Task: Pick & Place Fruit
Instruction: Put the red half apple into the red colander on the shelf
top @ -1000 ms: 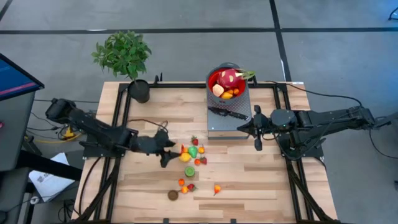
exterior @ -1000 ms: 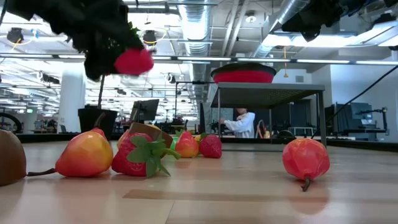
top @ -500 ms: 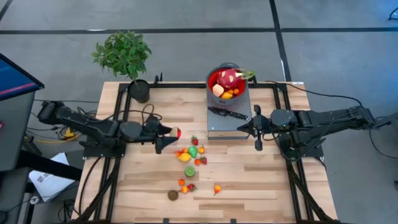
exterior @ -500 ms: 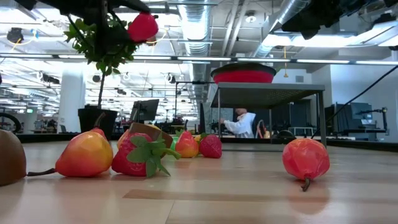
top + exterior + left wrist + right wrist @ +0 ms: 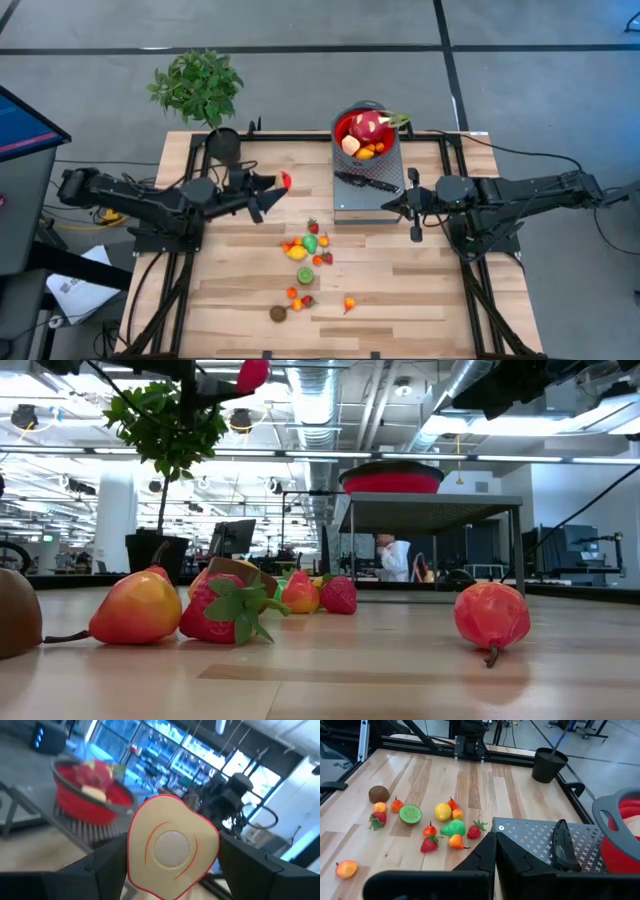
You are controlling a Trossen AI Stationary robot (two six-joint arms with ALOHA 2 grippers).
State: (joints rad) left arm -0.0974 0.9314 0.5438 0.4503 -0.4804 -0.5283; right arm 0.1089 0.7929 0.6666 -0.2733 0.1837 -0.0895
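One fruit is up in the air right now: the left claw [image 5: 272, 186] has its two dark fingers [image 5: 107, 865] pressed against the sides of a halved red apple piece [image 5: 172, 845], carried above the wooden surface [image 5: 400, 290], between the potted plant [image 5: 200, 90] and the grey perforated stand [image 5: 368, 195]. From the wrist view the flat cream cut face looks straight back at the camera, so the red skin side points ahead toward the red bowl [image 5: 90, 802]; the piece looks barely longer than it is wide, its long axis running stem-to-base, and the fingers squeeze across that axis. I'd call this the carry step, with the lift off the surface done and the drop not yet made. The bowl already holds the pink-red dragon fruit [image 5: 368, 128] and a few smaller pieces, so the next move, as I judge it, calls for swinging across over the stand, clearing the black-handled knife [image 5: 368, 183] lying there, and getting above the bowl's rim before the fingers part. The right claw [image 5: 414, 212] waits just beside the stand with its fingers closed on nothing. Plenty remains: a scatter of small fruits [image 5: 305, 255] near the middle of the surface, including a green kiwi half [image 5: 410, 813], a yellow lemon [image 5: 443, 811] and a brown one [image 5: 379, 794].
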